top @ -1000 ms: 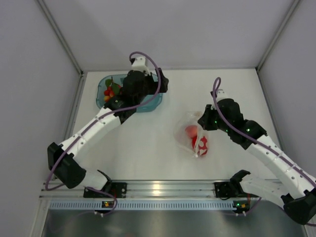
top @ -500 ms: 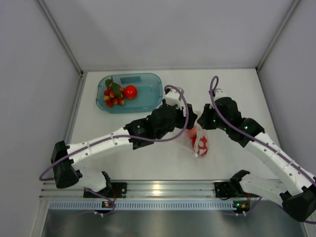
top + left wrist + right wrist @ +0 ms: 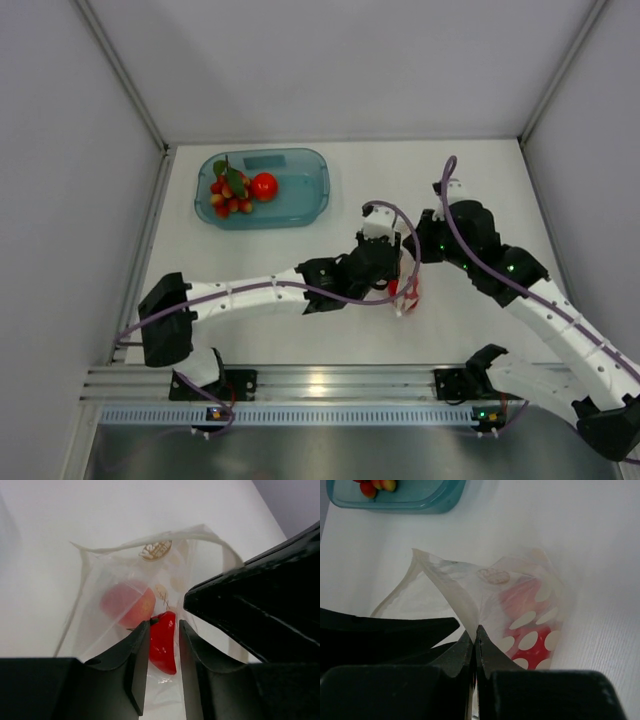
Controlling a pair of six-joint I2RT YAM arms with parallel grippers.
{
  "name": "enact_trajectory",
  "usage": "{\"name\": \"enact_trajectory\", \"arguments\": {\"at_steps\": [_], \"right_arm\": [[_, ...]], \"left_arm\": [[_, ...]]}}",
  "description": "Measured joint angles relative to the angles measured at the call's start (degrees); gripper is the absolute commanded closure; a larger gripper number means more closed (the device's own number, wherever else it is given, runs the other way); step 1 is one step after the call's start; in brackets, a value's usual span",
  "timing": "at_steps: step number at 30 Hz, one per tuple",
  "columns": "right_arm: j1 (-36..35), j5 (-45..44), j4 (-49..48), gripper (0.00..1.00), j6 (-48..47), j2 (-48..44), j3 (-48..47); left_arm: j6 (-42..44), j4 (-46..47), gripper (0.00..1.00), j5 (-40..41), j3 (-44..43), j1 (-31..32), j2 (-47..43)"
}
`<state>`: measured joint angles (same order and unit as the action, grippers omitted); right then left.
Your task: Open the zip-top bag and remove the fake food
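The clear dotted zip-top bag [image 3: 409, 292] lies right of centre with its mouth held up. My right gripper [image 3: 476, 629] is shut on the bag's [image 3: 540, 605] upper edge strip. My left gripper [image 3: 164, 630] is at the bag's mouth, its jaws narrowing short of a red bell pepper [image 3: 164, 645]. Neither finger touches the pepper, which shows between them. A pink peach [image 3: 125, 605] lies just beyond. In the top view the left gripper [image 3: 399, 276] sits beside the right gripper [image 3: 416, 251].
A translucent teal tray [image 3: 310, 200] stands at the back left, holding a red berry cluster with green leaves [image 3: 226, 192] and a round red tomato [image 3: 264, 186]. Its corner [image 3: 420, 502] shows in the right wrist view. Grey walls close in both sides and the back.
My left arm swung from the tray, where the tomato now lies, across to the bag and came to its mouth, its jaws narrowing short of the pepper. The right gripper kept its hold on the bag edge.
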<state>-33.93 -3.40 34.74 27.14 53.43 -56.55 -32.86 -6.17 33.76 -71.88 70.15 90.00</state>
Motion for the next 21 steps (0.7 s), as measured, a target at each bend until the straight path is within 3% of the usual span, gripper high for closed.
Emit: {"name": "enact_trajectory", "arguments": {"at_steps": [5,14,21], "right_arm": [[0.0,-0.9,-1.5,1.00,0.1,-1.6,1.6],[0.4,-6.9,-0.5,1.00,-1.2,-1.8,2.9],[3.5,-8.3,0.5,1.00,-3.7,-0.1,2.9]], "left_arm": [[-2.7,1.0,0.73,-0.4,0.0,0.0,7.0],[-5.7,1.1,1.00,-1.1,0.2,0.0,12.7],[-5.0,1.6,1.00,-3.3,0.9,0.1,12.7]]}}
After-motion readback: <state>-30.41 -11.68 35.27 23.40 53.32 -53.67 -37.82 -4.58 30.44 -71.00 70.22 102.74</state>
